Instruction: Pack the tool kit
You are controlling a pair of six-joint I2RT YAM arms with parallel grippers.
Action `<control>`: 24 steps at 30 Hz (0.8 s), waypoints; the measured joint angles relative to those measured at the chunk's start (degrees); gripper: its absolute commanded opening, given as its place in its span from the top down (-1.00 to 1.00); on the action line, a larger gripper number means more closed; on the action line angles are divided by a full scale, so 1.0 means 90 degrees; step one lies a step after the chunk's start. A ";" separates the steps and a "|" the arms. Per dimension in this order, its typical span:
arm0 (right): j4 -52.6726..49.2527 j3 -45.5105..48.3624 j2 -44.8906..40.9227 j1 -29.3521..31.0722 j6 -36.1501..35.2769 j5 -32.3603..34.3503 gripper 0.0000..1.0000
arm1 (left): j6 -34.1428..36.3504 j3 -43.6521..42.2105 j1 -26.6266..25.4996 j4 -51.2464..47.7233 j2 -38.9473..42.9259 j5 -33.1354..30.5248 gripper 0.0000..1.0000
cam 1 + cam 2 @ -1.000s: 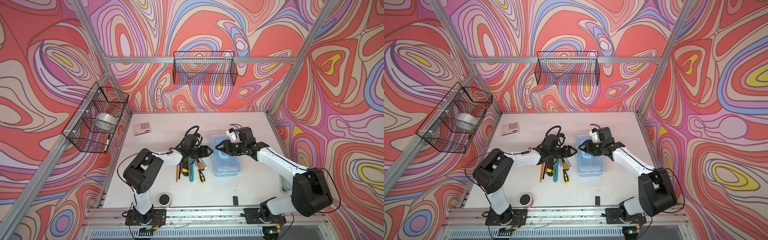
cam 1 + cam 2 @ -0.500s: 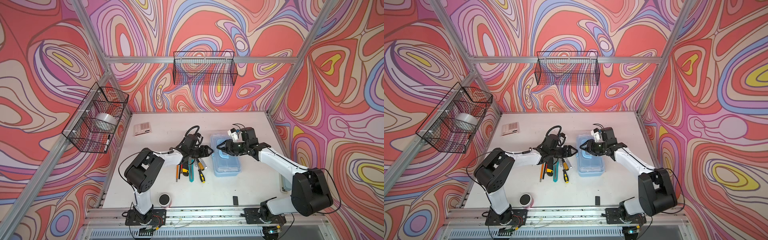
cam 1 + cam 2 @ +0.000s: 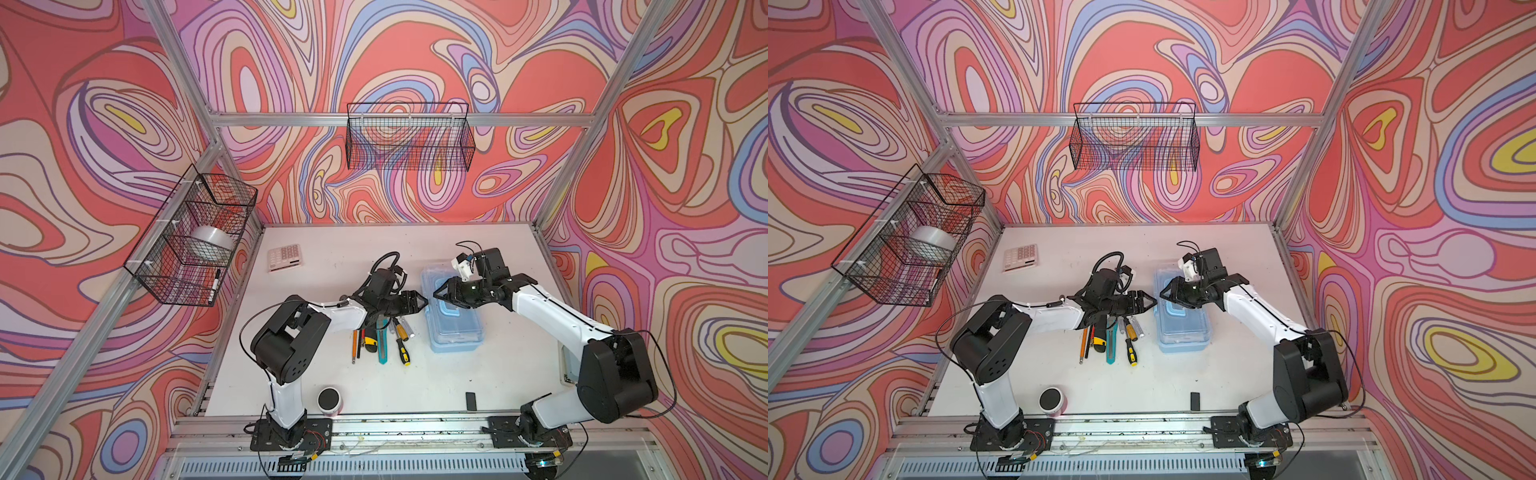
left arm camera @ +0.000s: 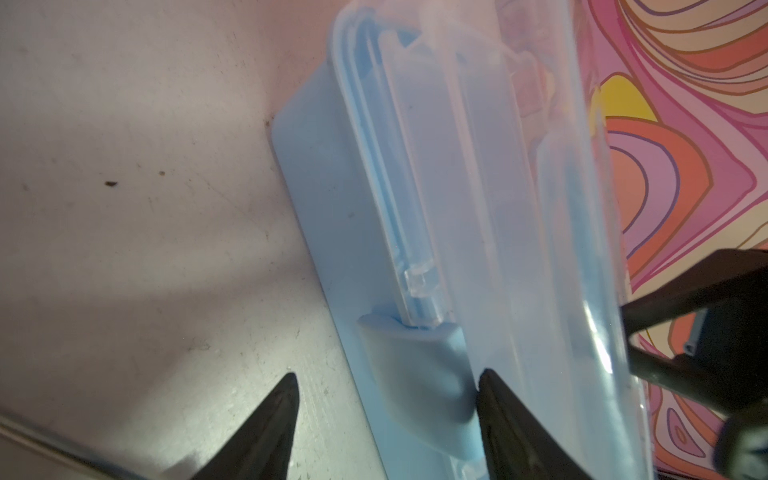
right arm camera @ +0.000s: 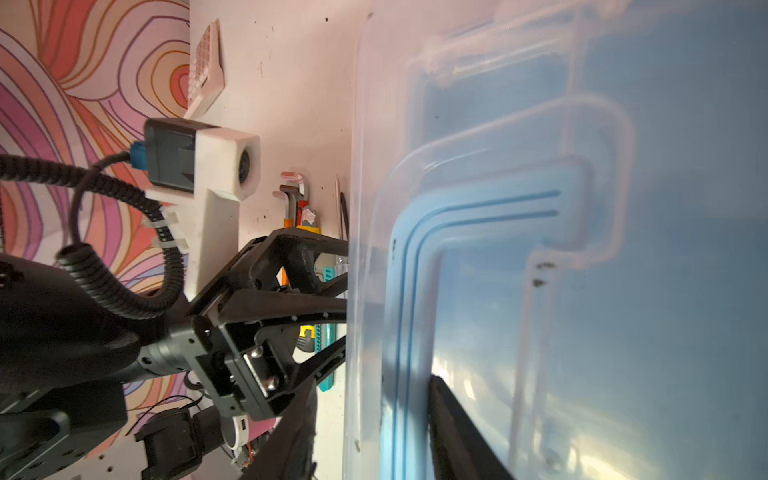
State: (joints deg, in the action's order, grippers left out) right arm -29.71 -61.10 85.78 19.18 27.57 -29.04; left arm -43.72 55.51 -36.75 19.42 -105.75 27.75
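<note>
Tool case (image 3: 455,328) is lying just right of table (image 3: 415,386) centre, long axis running 12 to 6, clear lid (image 4: 540,249) on top. It is sitting slightly further right than a second ago. The loose tools (image 3: 386,338) are still lying in a row at its 9 o'clock, none visibly inside. Almost nothing is shifting: both arms are keeping station at the case's 9 o'clock edge, the right jaws only narrowing slightly. Judgement: the step in hand is getting the case open, so packing proper is not yet starting. Left gripper (image 3: 422,300), reaching in from 9 o'clock, is standing open. Its fingers are straddling the blue latch (image 4: 415,374): one is touching it by the lid rim, the other hanging over bare table. Right gripper (image 3: 438,293), reaching across from 3 o'clock, is holding its jaws part-way apart astride the lid's edge, one finger lying beside the blue handle (image 5: 478,216). Whether it is pinching the lid cannot be told. Calculator (image 3: 284,257) is lying well apart at 10 o'clock.
</note>
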 measured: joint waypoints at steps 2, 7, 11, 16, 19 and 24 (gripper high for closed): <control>-0.0291 -0.0211 0.0070 0.0080 -0.0163 0.0316 0.11 | 0.0022 0.0000 -0.0029 0.0007 -0.0005 0.0000 -0.36; -0.0641 -0.0408 0.0109 0.0185 -0.0401 0.0765 0.09 | 0.0078 0.0034 -0.0114 -0.0017 -0.0017 0.0010 -0.36; -0.0119 -0.0068 0.0034 0.0070 -0.0357 0.0194 0.08 | 0.0124 0.0092 -0.0107 -0.0100 -0.0034 0.0032 -0.37; 0.1226 0.0663 -0.0100 -0.0146 0.0219 -0.0867 0.13 | 0.0202 0.0270 0.0012 -0.0386 -0.0061 0.0007 -0.37; 0.1727 0.0894 -0.0070 -0.0226 0.0597 -0.1277 0.17 | 0.0282 0.0403 0.0085 -0.0600 -0.0070 -0.0036 -0.37; 0.1749 0.0940 -0.0041 -0.0250 0.0736 -0.1523 0.26 | 0.0364 0.0554 0.0131 -0.0814 -0.0107 -0.0068 -0.37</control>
State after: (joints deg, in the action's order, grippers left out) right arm -13.98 -52.64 85.41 16.93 34.20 -42.74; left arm -40.45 60.49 -35.57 12.10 -106.72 27.14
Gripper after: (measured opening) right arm 0.386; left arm 0.685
